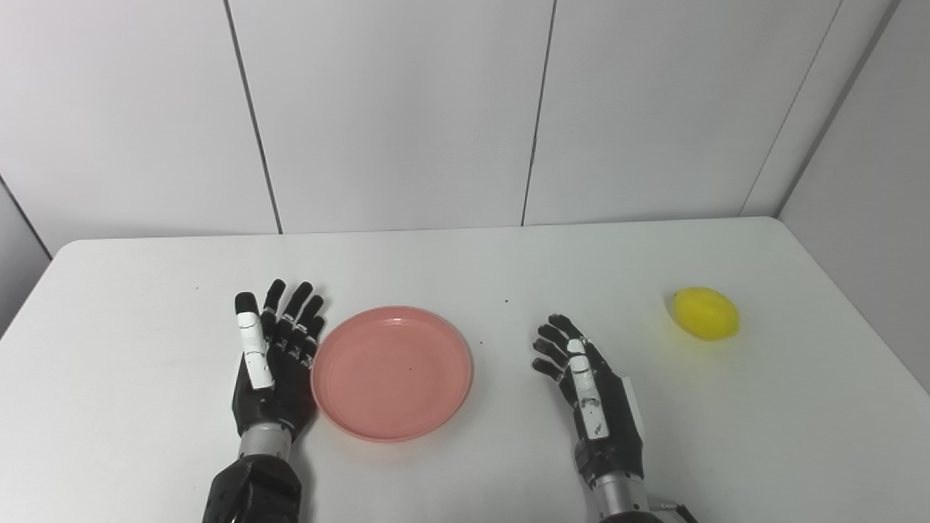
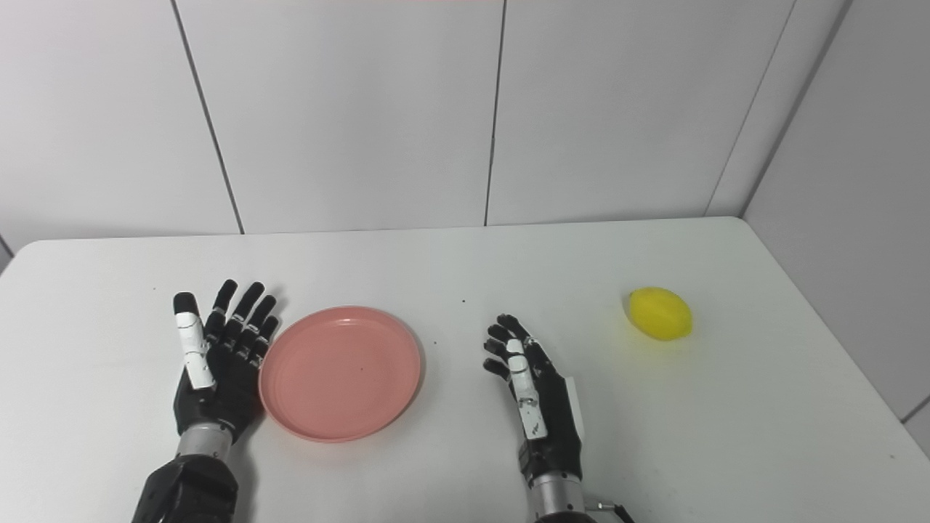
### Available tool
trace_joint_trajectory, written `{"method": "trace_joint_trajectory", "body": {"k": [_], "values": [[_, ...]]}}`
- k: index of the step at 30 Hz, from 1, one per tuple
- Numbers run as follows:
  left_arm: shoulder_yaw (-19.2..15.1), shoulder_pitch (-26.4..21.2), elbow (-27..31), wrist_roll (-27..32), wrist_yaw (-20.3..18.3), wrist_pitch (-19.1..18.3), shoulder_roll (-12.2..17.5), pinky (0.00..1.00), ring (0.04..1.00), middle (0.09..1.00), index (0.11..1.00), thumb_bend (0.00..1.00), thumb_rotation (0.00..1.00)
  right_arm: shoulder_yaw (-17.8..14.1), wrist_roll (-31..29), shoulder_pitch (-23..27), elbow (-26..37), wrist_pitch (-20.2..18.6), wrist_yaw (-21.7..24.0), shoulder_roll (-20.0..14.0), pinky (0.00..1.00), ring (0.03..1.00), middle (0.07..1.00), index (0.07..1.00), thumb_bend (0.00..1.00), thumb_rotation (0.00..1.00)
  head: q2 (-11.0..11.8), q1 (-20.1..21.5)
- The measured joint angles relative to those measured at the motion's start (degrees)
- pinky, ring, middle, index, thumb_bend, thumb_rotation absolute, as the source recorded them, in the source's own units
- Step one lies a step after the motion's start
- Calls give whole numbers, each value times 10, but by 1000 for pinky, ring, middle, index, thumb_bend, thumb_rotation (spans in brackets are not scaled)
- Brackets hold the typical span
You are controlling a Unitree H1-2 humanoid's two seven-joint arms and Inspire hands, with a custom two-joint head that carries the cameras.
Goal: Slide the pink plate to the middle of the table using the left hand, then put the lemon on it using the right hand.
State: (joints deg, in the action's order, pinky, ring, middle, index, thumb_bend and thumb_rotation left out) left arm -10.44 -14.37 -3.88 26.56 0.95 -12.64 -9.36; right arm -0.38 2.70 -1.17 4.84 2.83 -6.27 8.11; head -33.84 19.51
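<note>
Two hands low on a white table (image 1: 465, 250), no legible labels or writing. Left eye view: left hand (image 1: 275, 363) flat, fingers apart, palm edge touching pink plate (image 1: 392, 373) left of centre; right hand (image 1: 588, 388) fingers loosely spread, holding nothing; lemon (image 1: 705, 313) well apart near right edge. Right eye view: same layout; white panelled walls (image 2: 349, 109) with dark seams behind.
</note>
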Motion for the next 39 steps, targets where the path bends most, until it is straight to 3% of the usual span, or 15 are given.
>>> {"method": "trace_joint_trajectory", "body": {"k": [5,10,13,21,28,33,39], "values": [[-1,-10,-10,0,0,0,3,940,865,849,911,983,791,4,102,2,2,1,-52,-4,638,682,702,703,735,938,3,0],[0,-12,-12,0,0,0,3,951,858,838,904,986,783,3,152,5,6,1,-70,-21,606,663,696,692,687,941,3,-2],[0,-12,-13,0,0,0,3,953,863,837,913,978,785,1,171,13,11,0,-79,-35,601,662,696,691,725,925,4,-2],[0,-12,-13,0,-1,0,3,960,876,849,927,982,784,-3,222,46,35,-1,-80,-78,563,645,691,675,745,942,4,-1],[1,-13,-13,0,-1,0,3,957,876,861,939,987,781,-6,299,76,43,-8,-86,-100,623,680,689,641,746,948,6,2],[0,-13,-13,6,-1,0,3,977,882,871,947,984,772,-8,337,91,45,-19,-86,-114,606,680,697,636,758,956,6,2],[0,-13,-14,7,-1,0,3,963,878,865,947,989,776,-9,401,111,39,-21,-101,-158,601,681,689,626,761,965,9,2]]}}
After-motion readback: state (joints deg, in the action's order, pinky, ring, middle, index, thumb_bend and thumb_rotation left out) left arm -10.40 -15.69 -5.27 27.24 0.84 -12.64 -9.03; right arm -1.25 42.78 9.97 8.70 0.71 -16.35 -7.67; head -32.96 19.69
